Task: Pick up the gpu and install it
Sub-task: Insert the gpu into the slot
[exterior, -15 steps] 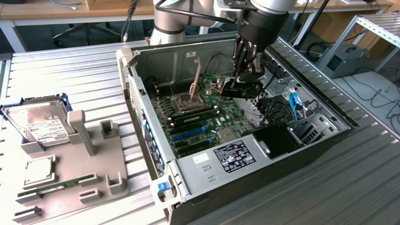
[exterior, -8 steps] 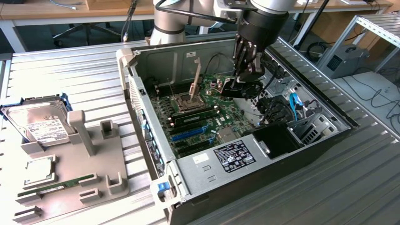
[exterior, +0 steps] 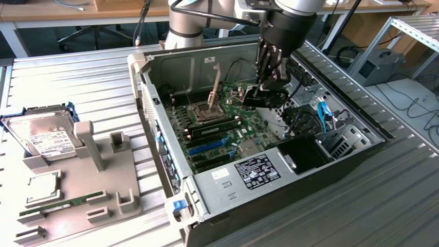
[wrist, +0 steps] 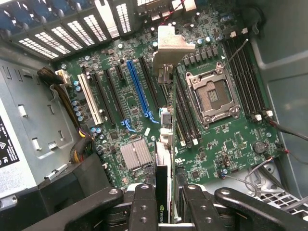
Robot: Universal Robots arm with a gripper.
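Wrist view: gripper [wrist: 164,204] is clamping the gpu [wrist: 163,144] edge-on between its fingers [wrist: 144,207], the card hanging above the green motherboard [wrist: 216,144], its silvery bracket [wrist: 172,45] pointing toward the case's rear slots. Exterior view: gripper [exterior: 269,85] is hovering inside the open computer case [exterior: 357,154]; hard drive [exterior: 44,135] is lying on the grey fixture [exterior: 103,170] at that view's left.

The exterior view looks down at an angle on the open computer case [exterior: 274,154] from some way off; the wrist view looks close down onto its motherboard [wrist: 144,96], seen in both.
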